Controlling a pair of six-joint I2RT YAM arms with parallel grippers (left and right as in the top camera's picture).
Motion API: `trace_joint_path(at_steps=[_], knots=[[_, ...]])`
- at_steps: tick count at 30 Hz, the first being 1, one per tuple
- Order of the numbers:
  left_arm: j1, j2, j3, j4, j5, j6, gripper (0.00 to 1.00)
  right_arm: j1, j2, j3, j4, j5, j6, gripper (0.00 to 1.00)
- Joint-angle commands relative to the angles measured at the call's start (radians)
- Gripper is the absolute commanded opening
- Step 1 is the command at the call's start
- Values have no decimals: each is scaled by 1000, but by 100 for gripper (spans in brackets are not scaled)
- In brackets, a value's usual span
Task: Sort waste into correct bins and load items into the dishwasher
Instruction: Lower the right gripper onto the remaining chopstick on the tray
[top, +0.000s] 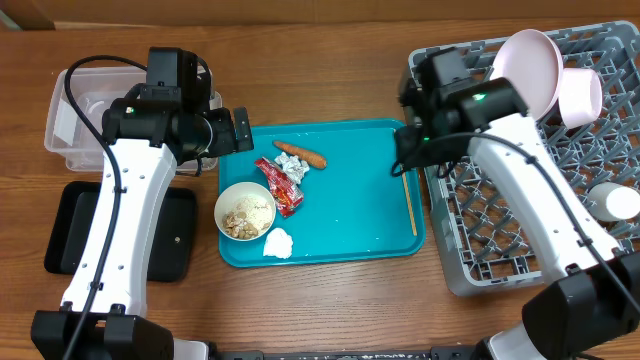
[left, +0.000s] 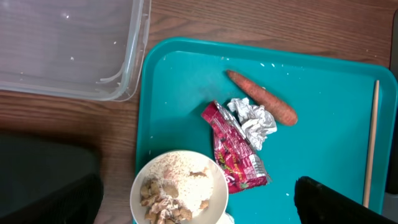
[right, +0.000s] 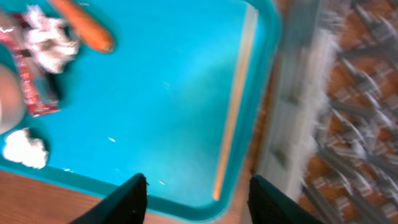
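On the teal tray (top: 350, 215) lie an orange carrot stick (top: 301, 154), a red snack wrapper (top: 281, 186) with a crumpled silvery scrap (left: 252, 121), a white paper scrap (top: 278, 243), a white bowl (top: 245, 211) of beige leftovers and a wooden chopstick (top: 410, 200). The grey dish rack (top: 500, 250) holds a pink plate (top: 527, 70) and a whitish cup (top: 580, 95). My left gripper (top: 238, 130) hangs open at the tray's far left corner, behind the bowl (left: 180, 190). Over the tray's right edge my right gripper (right: 199, 205) is open and empty, the chopstick (right: 236, 106) just ahead of it.
A clear plastic tub (top: 75, 130) stands at the far left, with a black tray (top: 70, 230) in front of it. Another white item (top: 612, 203) lies at the rack's right side. The rack's wall (right: 292, 124) runs close beside the tray's right rim.
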Motion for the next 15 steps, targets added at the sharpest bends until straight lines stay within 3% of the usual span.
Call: trace_joint_path(at_steps=[1, 15], knots=[[3, -22, 3, -6, 15, -7, 100, 40, 55, -37, 48, 16, 47, 55], [3, -22, 3, -9, 15, -6, 100, 43, 297, -102, 119, 24, 134, 54]])
